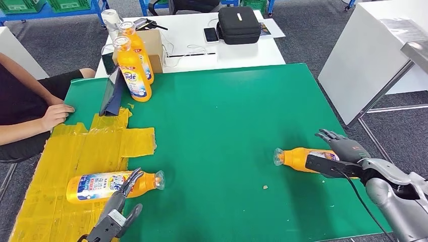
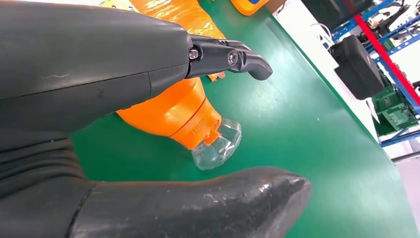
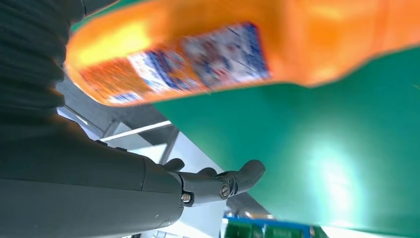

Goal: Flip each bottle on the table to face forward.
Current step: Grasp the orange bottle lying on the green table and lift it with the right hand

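Observation:
Two orange detergent bottles lie on their sides on the green table (image 1: 227,111). The left bottle (image 1: 101,185) (image 2: 173,111) rests on yellow taped sheeting, its clear cap pointing right. My left hand (image 1: 118,209) (image 2: 148,124) straddles its neck, fingers above and thumb below, spread and not gripping. The right bottle (image 1: 298,158) (image 3: 223,54) lies near the table's right edge with its cap pointing left. My right hand (image 1: 337,151) (image 3: 148,183) brackets its body, fingers behind and thumb in front, with a gap showing. Two more bottles (image 1: 132,70) stand upright at the back left.
A person's hand (image 1: 55,113) rests on the table's left edge. A dark tablet (image 1: 112,93) leans beside the upright bottles. Behind stands a white table (image 1: 252,50) with a cardboard box (image 1: 154,48), phone and black case (image 1: 238,24). A white bench (image 1: 363,55) stands at the right.

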Motion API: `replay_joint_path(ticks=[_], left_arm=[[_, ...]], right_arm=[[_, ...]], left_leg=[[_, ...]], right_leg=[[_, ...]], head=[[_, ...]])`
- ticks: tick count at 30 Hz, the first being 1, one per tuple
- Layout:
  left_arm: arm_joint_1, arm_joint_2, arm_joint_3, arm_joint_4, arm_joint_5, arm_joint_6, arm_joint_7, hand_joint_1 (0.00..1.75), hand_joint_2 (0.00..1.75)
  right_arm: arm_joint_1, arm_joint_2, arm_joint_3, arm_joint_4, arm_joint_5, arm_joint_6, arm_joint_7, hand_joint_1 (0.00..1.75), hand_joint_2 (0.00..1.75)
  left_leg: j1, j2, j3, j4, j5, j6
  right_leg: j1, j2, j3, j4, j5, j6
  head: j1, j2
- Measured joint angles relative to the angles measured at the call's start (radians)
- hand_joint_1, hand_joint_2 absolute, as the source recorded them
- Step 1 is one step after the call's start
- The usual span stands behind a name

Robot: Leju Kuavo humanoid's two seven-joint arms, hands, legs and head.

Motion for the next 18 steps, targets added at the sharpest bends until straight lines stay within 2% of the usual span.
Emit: replay_joint_path(ticks=[7, 18], left_arm=[[0.001, -0.001, 0.005, 0.000, 0.000, -0.005, -0.003, 0.00, 0.00], [0.000, -0.001, 0.006, 0.000, 0.001, -0.006, -0.006, 0.00, 0.00]], right_arm=[[0.068, -0.116, -0.024, -0.062, -0.073, 0.036, 0.015, 0.00, 1.75], [0.112, -0.184, -0.043, -0.100, -0.099, 0.054, 0.035, 0.00, 1.75]], left_leg=[[0.000, 0.000, -0.001, 0.000, 0.000, 0.000], [0.000, 0.001, 0.000, 0.000, 0.000, 0.000]], right_leg=[[0.000, 0.000, 0.000, 0.000, 0.000, 0.000], [0.000, 0.000, 0.000, 0.000, 0.000, 0.000]], head=[[0.000, 0.000], [0.000, 0.000]])
